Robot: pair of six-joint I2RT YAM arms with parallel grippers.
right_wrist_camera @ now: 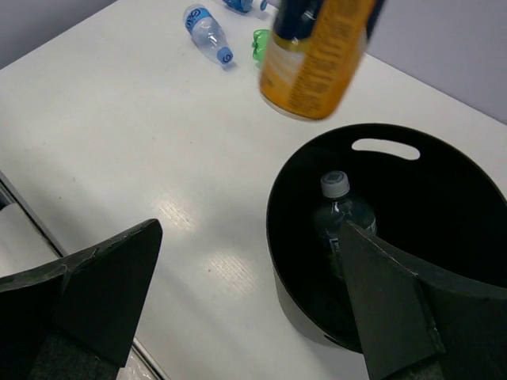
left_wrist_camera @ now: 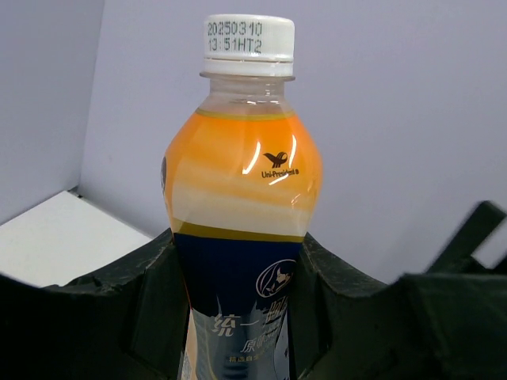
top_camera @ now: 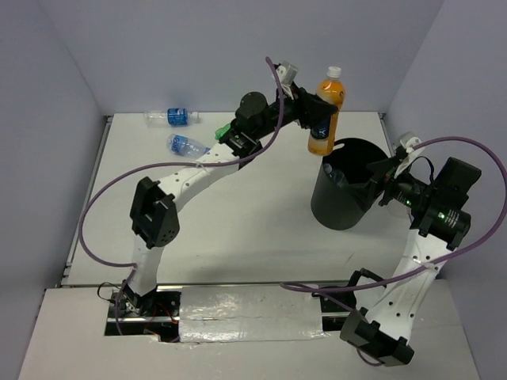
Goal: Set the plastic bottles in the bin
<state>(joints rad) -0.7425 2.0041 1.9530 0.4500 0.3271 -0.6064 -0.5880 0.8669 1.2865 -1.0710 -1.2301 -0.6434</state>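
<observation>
Item one: orange bottle (top_camera: 331, 91), white cap, dark label, clamped around its middle by the left gripper (top_camera: 314, 113) and held nearly upright in the air, close by the far rim of the bin (top_camera: 342, 207), not inside it. Item two: the bin, black and round, standing on the white table (top_camera: 238, 214); we count one clear bottle (right_wrist_camera: 342, 212) with a pale cap standing inside. Item three: two clear bottles with blue labels (top_camera: 170, 117) (top_camera: 187, 145) lying on their sides at the far left of the table. Item four: green bottle (top_camera: 223, 131), just beside them, partly hidden by the left arm. Item five: right gripper (right_wrist_camera: 249, 293), fingers spread wide, holding nothing, at the bin's near rim.
</observation>
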